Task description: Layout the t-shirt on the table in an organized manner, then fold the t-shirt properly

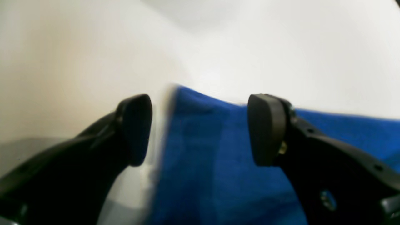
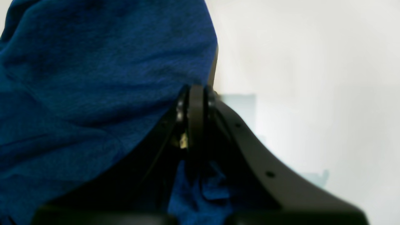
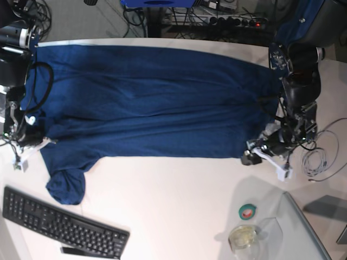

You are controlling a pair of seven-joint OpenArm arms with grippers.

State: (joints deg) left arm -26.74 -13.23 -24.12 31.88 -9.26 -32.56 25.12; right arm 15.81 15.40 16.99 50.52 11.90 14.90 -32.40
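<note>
The dark blue t-shirt [image 3: 157, 103] lies spread wide across the white table [image 3: 173, 206], with one sleeve bunched at the lower left [image 3: 65, 187]. At the shirt's right edge, my left gripper [image 3: 252, 155] stands open. In the left wrist view its fingers [image 1: 134, 129] straddle a blue cloth edge [image 1: 206, 162] without pinching it. My right gripper [image 3: 24, 142] is at the shirt's left edge. In the right wrist view it [image 2: 195, 93] is shut, with the t-shirt [image 2: 93, 78] draped over its left finger and blue folds caught between the fingers lower down.
A black keyboard [image 3: 59, 225] lies at the front left. A green tape roll [image 3: 248, 211] and a clear cup [image 3: 244, 236] sit at the front right by a transparent sheet. Grey cables [image 3: 317, 157] hang at the right edge.
</note>
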